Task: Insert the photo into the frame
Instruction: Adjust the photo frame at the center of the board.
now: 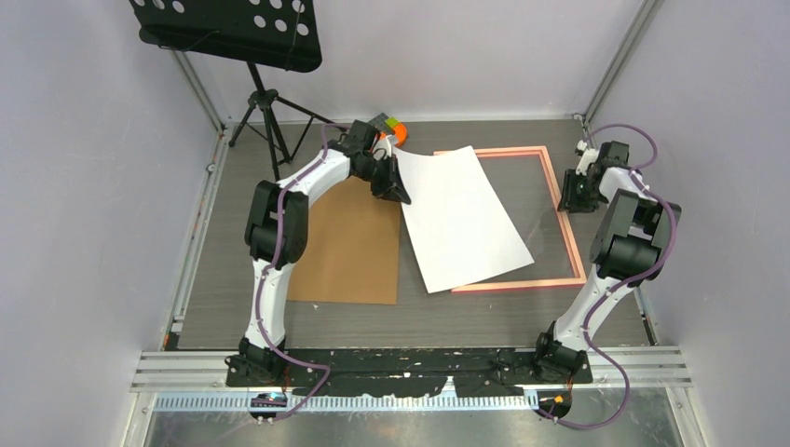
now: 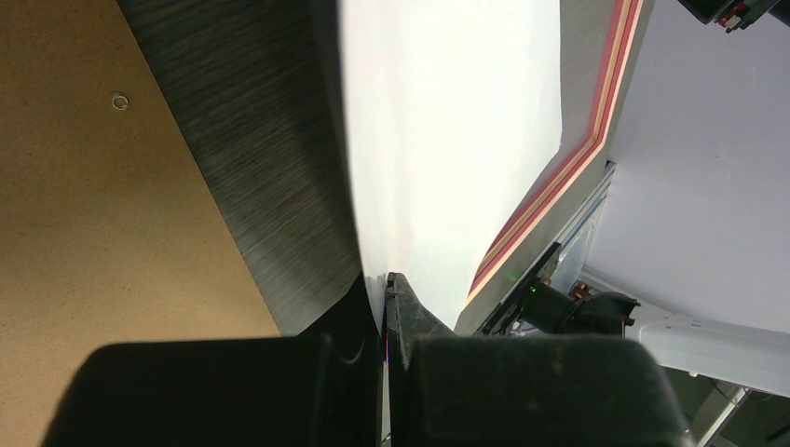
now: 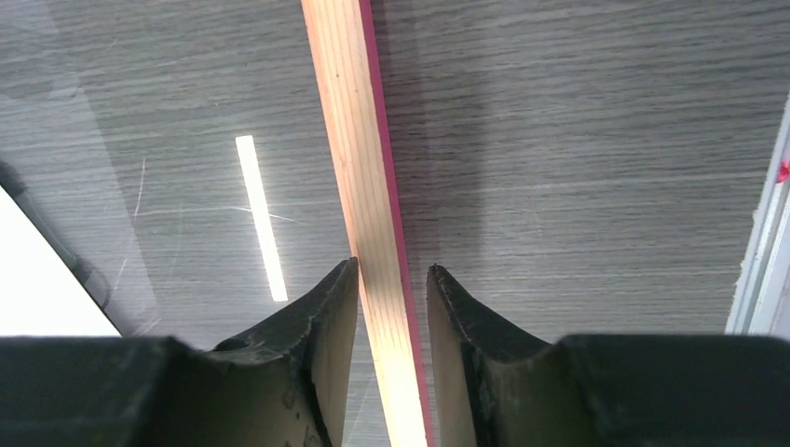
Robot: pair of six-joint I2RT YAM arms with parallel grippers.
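— Photo (image 1: pixel 461 219) from above?
— White side up, skewed across frame (image 1: pixel 494 150); near corner out over desk (image 1: pixel 438 317), beside brown board (image 1: pixel 349 242). Left fingers (image 1: pixel 396 191) at its far-left edge.
— Left wrist?
— Pressed together, pinching photo (image 2: pixel 447 140) edge.
— Right wrist?
— Right fingers (image 3: pixel 321 317) spread astride frame (image 3: pixel 368 186) rail, not clamped.

Printed side of the photo (image 1: pixel 461 223) unseen — left rail of the frame (image 1: pixel 508 149) beneath it.

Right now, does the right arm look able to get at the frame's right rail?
Likely yes: the right end effector straddles a rail of the frame, one finger each side, nothing blocking.
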